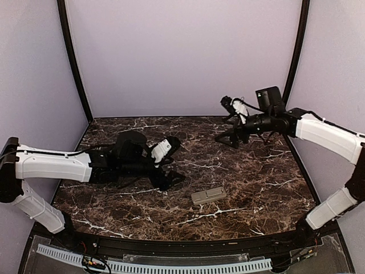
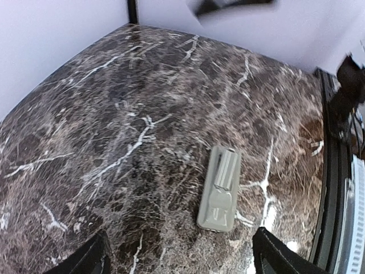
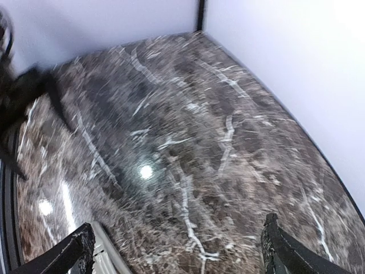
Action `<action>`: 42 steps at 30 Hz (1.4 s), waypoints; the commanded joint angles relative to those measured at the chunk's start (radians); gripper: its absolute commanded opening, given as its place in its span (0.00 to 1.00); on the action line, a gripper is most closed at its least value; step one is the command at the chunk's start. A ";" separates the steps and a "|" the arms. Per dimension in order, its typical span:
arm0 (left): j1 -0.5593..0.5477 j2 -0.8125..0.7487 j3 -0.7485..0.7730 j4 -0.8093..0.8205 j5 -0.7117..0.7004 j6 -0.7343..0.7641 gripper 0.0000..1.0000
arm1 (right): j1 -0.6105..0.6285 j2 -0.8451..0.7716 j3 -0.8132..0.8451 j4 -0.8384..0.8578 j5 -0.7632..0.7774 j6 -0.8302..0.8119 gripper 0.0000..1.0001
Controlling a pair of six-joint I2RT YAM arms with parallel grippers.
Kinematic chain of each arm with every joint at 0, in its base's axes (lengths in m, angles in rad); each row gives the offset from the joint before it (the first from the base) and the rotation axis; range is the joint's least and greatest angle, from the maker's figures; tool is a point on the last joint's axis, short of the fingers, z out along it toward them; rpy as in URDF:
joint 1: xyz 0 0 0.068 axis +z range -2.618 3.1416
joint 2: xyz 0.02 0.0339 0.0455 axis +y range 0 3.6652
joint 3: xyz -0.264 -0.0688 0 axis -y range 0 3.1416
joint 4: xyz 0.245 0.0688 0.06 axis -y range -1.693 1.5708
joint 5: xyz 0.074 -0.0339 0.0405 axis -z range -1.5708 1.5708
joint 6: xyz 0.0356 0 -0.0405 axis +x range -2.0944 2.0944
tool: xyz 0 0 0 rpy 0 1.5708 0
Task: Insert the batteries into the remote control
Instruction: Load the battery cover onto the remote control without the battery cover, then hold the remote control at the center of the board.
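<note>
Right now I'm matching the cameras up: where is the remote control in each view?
Top external: the remote control lies just right of centre, towards the near edge.
Left wrist: lower middle, slightly right of centre.
Right wrist: a pale strip at the bottom-left edge might be it; cannot tell.
Shared landmark: the dark, white-veined marble table.

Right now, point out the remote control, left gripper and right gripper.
remote control (image 2: 219, 188), left wrist view, middle of its grey back.
left gripper (image 2: 179, 248), left wrist view, midway between its open fingertips.
right gripper (image 3: 177, 234), right wrist view, midway between its open fingertips.
</note>
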 commanded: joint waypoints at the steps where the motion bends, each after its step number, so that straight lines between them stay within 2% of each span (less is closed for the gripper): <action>1: -0.100 0.095 0.024 -0.070 0.015 0.253 0.85 | -0.227 -0.152 -0.211 0.512 -0.203 0.636 0.99; 3: -0.110 0.147 0.040 -0.070 0.042 0.259 0.84 | -0.325 -0.171 -0.314 0.712 -0.325 0.855 0.99; 5: -0.111 0.190 0.041 -0.042 0.076 0.258 0.84 | -0.386 -0.142 -0.353 0.831 -0.450 1.013 0.99; 6: -0.110 0.204 0.042 -0.025 0.087 0.267 0.84 | -0.399 -0.118 -0.348 0.831 -0.496 1.045 0.99; 8: -0.111 0.258 0.062 -0.040 0.099 0.285 0.84 | -0.399 -0.091 -0.310 0.721 -0.528 1.005 0.98; 11: -0.115 0.350 0.110 -0.063 0.057 0.310 0.84 | -0.383 -0.125 -0.317 0.586 -0.431 0.915 0.92; 15: -0.116 0.404 0.119 -0.031 0.066 0.328 0.84 | -0.358 -0.137 -0.275 0.207 -0.227 0.839 0.68; 17: -0.116 0.427 0.129 -0.027 0.080 0.330 0.84 | -0.313 -0.128 -0.265 0.074 -0.133 0.819 0.62; 20: -0.116 0.470 0.152 -0.039 0.078 0.328 0.84 | -0.233 -0.143 -0.303 -0.022 0.021 0.850 0.54; 21: -0.116 0.476 0.155 -0.041 0.075 0.323 0.83 | -0.215 -0.150 -0.321 -0.037 0.056 0.876 0.48; 24: -0.116 0.492 0.159 -0.030 0.082 0.310 0.82 | -0.171 -0.156 -0.373 -0.060 0.096 0.939 0.33; 26: -0.116 0.500 0.163 -0.029 0.088 0.305 0.81 | -0.135 -0.141 -0.397 -0.060 0.084 0.963 0.28; 30: -0.116 0.514 0.170 -0.032 0.082 0.302 0.76 | -0.033 -0.089 -0.412 -0.041 0.074 0.998 0.28; 32: -0.116 0.517 0.168 -0.027 0.082 0.295 0.73 | -0.016 -0.065 -0.414 -0.026 0.070 1.012 0.30; 42: -0.116 0.528 0.157 -0.008 0.078 0.276 0.67 | 0.051 0.039 -0.389 0.016 0.043 1.029 0.26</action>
